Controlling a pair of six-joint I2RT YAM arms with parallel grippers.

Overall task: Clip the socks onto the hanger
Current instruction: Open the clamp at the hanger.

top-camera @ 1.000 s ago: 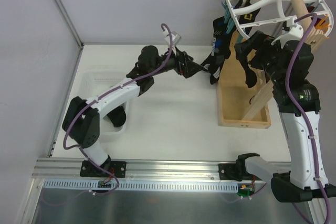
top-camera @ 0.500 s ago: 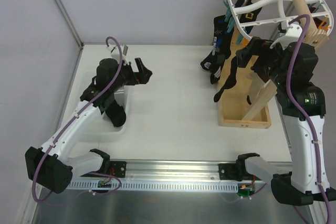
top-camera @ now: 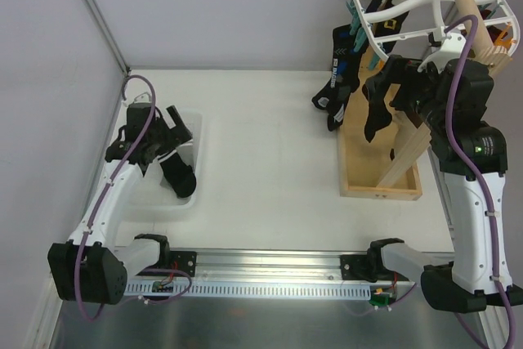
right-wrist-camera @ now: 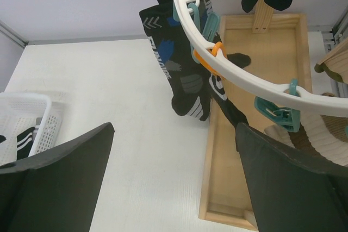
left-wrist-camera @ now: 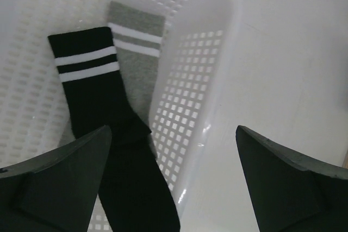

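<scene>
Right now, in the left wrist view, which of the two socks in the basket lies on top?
The black sock with two white stripes; it overlaps the grey sock, which lies beside the basket wall.

Left claw (left-wrist-camera: 173, 180) spread wide, right claw (right-wrist-camera: 174, 183) likewise

White lettering on hanging black sock (right-wrist-camera: 163, 52) — too blurred to read.
</scene>
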